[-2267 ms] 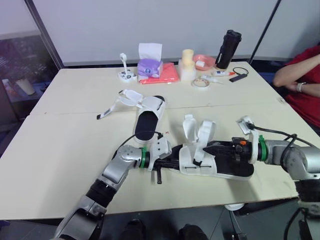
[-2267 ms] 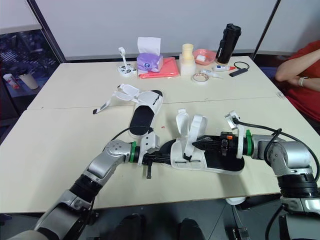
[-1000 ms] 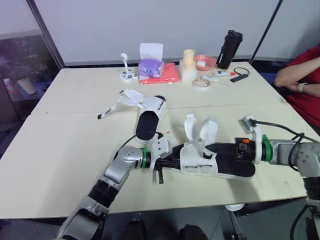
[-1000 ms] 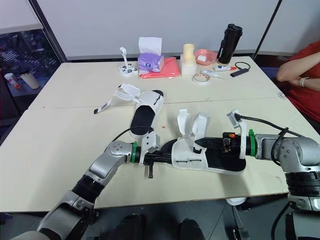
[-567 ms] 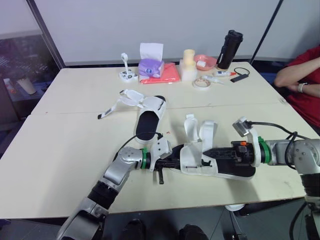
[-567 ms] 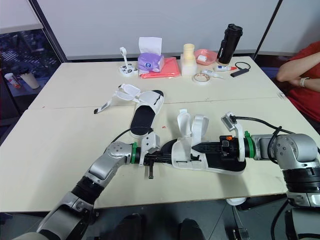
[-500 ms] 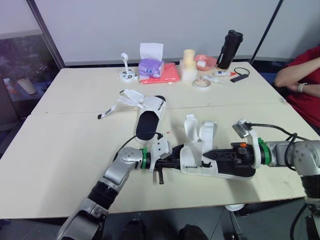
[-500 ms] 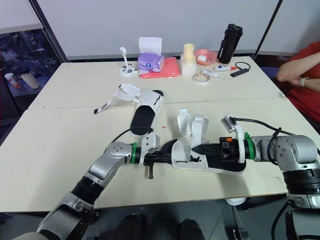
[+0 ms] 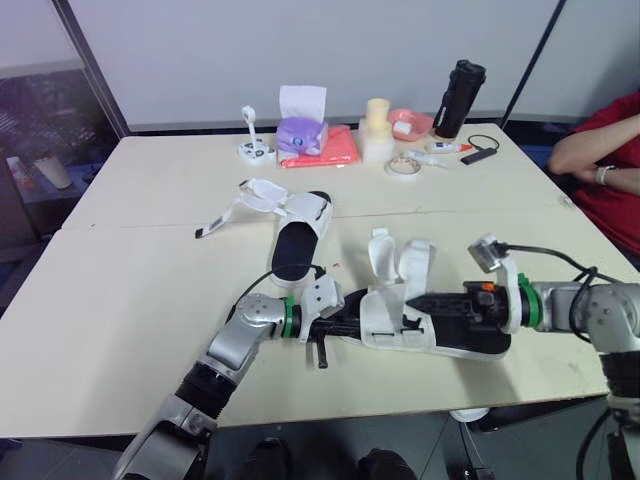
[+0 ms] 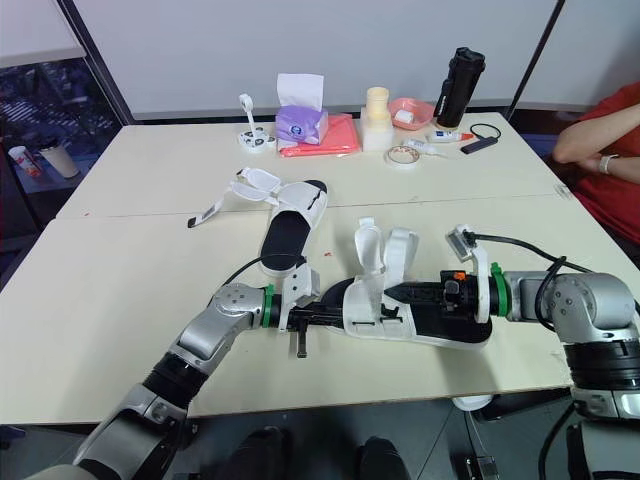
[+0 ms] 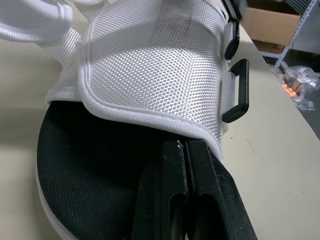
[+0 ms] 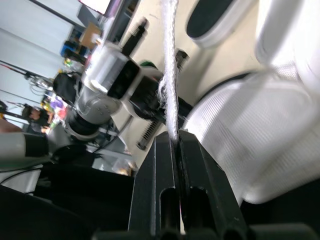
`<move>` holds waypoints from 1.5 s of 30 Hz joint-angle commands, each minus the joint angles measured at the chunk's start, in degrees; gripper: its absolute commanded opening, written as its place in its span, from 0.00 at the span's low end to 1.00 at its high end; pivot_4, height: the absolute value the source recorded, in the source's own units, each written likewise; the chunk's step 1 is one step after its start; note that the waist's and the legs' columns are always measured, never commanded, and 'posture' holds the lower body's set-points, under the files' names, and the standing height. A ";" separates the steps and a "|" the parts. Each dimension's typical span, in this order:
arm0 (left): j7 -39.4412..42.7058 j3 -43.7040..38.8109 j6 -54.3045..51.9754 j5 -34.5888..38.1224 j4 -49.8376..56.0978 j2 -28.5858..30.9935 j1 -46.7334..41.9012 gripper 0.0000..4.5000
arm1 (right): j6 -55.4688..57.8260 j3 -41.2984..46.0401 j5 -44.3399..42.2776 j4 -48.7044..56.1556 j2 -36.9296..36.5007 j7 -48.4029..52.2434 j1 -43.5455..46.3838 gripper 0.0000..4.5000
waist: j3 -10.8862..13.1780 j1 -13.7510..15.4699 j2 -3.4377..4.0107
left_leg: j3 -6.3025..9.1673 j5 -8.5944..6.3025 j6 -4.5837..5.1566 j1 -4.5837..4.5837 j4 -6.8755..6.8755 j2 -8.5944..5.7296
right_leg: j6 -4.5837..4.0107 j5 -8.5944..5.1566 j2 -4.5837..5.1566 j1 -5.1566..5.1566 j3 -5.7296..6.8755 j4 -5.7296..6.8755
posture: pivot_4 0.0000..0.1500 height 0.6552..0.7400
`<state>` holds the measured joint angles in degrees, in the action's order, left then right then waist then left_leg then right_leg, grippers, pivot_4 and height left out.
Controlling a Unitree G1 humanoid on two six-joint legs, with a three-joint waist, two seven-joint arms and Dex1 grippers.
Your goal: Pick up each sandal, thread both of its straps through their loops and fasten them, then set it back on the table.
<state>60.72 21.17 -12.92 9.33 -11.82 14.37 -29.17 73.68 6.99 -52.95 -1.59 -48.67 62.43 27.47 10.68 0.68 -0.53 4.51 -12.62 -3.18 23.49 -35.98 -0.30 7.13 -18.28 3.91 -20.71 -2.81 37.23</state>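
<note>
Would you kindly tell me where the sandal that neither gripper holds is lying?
In the left eye view the free sandal lies on the table left of centre, just beyond the left gripper, its straps open.

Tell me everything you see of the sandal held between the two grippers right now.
The near sandal has a white woven-mesh upper, a black textured footbed and a white sole, with a black plastic loop on its side. It lies lengthwise low over the table; whether it touches is unclear. Both straps stand up, unfastened. The left gripper is shut at the upper's edge; the right gripper pinches a white strap edge.
</note>
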 commanded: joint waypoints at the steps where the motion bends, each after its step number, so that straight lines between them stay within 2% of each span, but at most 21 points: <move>1: -0.85 0.55 -0.75 -1.44 -1.49 0.48 0.76 0.00 | 0.83 1.44 -1.16 0.48 0.40 -0.50 0.60 0.00 | 0.00 -0.04 0.00 | 0.00 0.00 0.00 0.00 0.00 0.00 | 0.00 0.00 0.00 0.00 0.00 0.00 | 1.00 1.00; 22: -1.02 0.42 -0.44 -1.46 -1.96 0.44 1.03 0.00 | -1.62 -1.66 1.73 1.34 -1.69 2.15 -2.80 0.00 | 0.00 -0.02 0.00 | -0.01 0.00 0.00 0.00 0.01 0.00 | 0.00 0.00 0.00 0.00 0.00 -0.01 | 1.00 1.00; 35: -1.25 0.69 0.02 -1.62 -2.60 -0.03 1.07 0.00 | -1.97 -3.70 4.09 -1.19 -3.81 4.67 -0.35 0.00 | 0.00 0.03 0.00 | -0.01 0.00 -0.01 0.00 0.03 0.00 | 0.00 0.00 0.01 0.00 0.00 -0.07 | 1.00 1.00; 45: -1.65 0.49 0.18 -1.63 -2.73 0.06 1.29 0.00 | -9.54 -8.70 10.13 3.48 -5.59 5.80 -3.15 0.00 | 0.00 0.00 0.00 | 0.00 -0.01 -0.01 0.00 0.07 0.00 | 0.00 0.00 0.01 0.01 0.00 -0.12 | 1.00 1.00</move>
<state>60.00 21.16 -11.89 9.34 -12.42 13.88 -29.11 65.40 -0.61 -44.50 0.04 -53.02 67.91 25.18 10.68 0.67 -0.53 4.51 -12.63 -3.19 23.49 -35.91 -0.30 7.13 -18.29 3.91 -20.71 -2.81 37.11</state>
